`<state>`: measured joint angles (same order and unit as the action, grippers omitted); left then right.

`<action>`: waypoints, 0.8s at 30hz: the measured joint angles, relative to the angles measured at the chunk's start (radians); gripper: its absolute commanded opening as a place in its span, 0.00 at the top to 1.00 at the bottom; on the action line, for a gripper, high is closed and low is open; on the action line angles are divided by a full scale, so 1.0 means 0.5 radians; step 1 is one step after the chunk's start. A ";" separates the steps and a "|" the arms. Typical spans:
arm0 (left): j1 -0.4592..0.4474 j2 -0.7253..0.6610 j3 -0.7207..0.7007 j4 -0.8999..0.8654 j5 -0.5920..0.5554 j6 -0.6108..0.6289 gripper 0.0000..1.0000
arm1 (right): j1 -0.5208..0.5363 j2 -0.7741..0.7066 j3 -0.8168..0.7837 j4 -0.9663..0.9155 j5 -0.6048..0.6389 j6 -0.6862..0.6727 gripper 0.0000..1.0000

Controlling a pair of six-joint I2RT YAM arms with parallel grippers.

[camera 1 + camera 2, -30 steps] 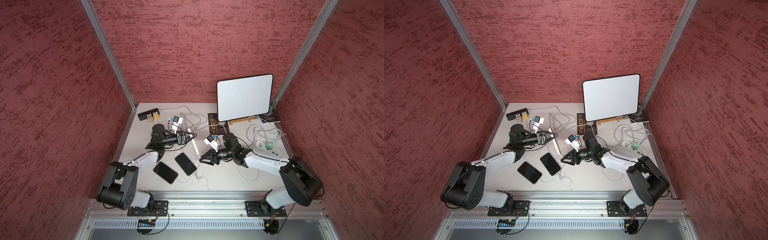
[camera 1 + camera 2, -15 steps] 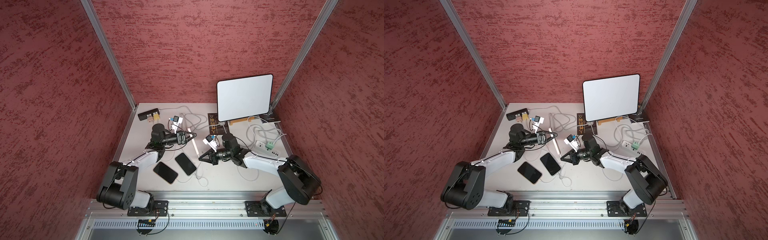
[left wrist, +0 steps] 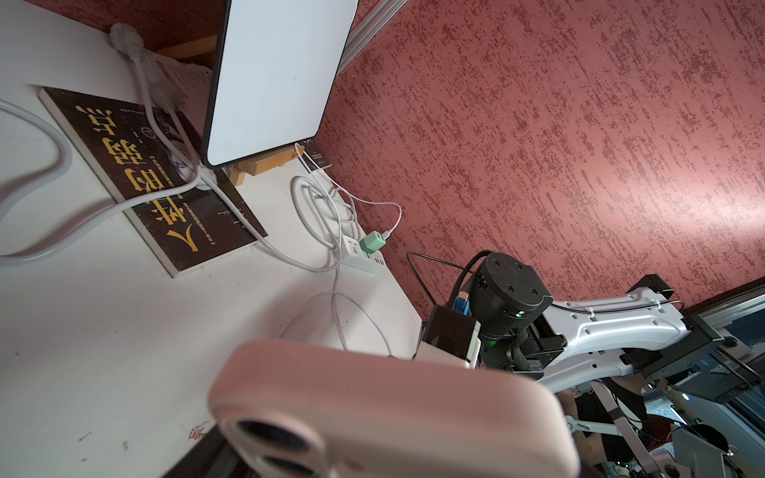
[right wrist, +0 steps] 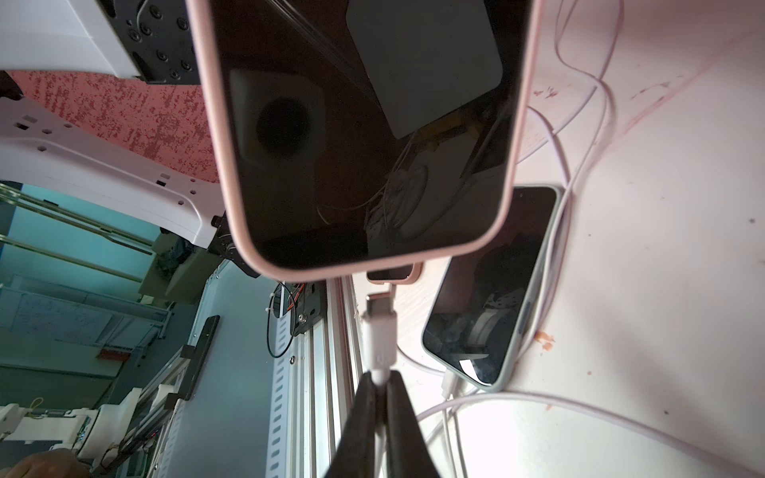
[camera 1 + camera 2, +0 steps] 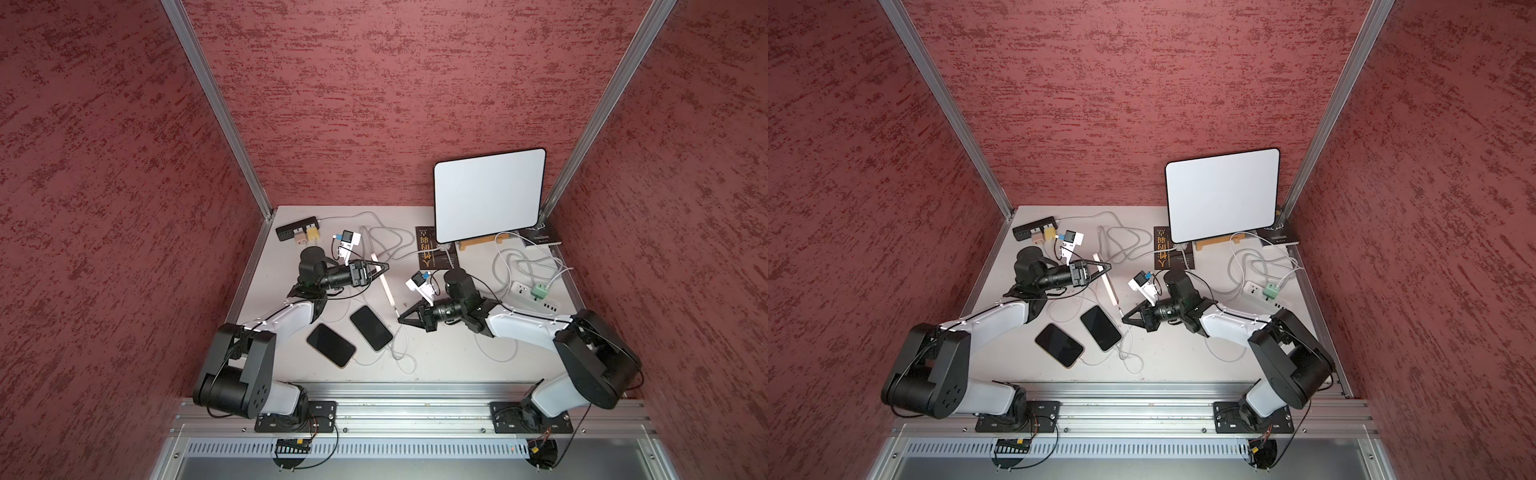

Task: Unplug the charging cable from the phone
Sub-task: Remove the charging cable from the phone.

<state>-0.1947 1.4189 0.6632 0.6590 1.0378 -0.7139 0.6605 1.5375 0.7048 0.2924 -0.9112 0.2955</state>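
**Plug just clear of the port**

The left claw [image 5: 385, 267] is clamped on the upper end of the slim pink-cased phone [image 4: 364, 124] with a dark glass screen, holding it off the pale flat bench [image 5: 449, 357]. The right claw [image 4: 381, 383] is pinched together on the thin white charging cable [image 4: 378, 331] just behind its plug. In the right wrist view the plug's metal tip sits slightly apart from the phone's bottom edge, so the pull looks all but finished. The next move calls for drawing the cable straight back along the port's line, then setting it down clear of the other leads.

Counted: three phones, one held and two flat dark phones [image 5: 331, 345] side by side on the bench. There are two claws, and one plug is gripped.
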 measured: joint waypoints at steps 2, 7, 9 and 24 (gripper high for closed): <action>0.024 0.000 0.000 0.027 -0.001 -0.024 0.99 | 0.000 0.000 -0.014 -0.002 0.005 0.000 1.00; 0.043 -0.030 0.000 0.046 -0.001 -0.044 0.99 | 0.000 0.000 -0.017 -0.047 0.110 -0.003 1.00; 0.043 -0.049 0.000 0.057 0.001 -0.046 0.99 | 0.000 0.000 -0.016 -0.116 0.198 -0.014 0.98; 0.043 -0.078 -0.021 0.098 0.018 -0.046 0.99 | -0.008 -0.005 0.114 -0.603 0.760 -0.043 0.57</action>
<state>-0.1730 1.3800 0.6525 0.7082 1.0470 -0.7368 0.6567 1.5352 0.7620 -0.0093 -0.5312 0.2737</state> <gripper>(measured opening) 0.802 0.362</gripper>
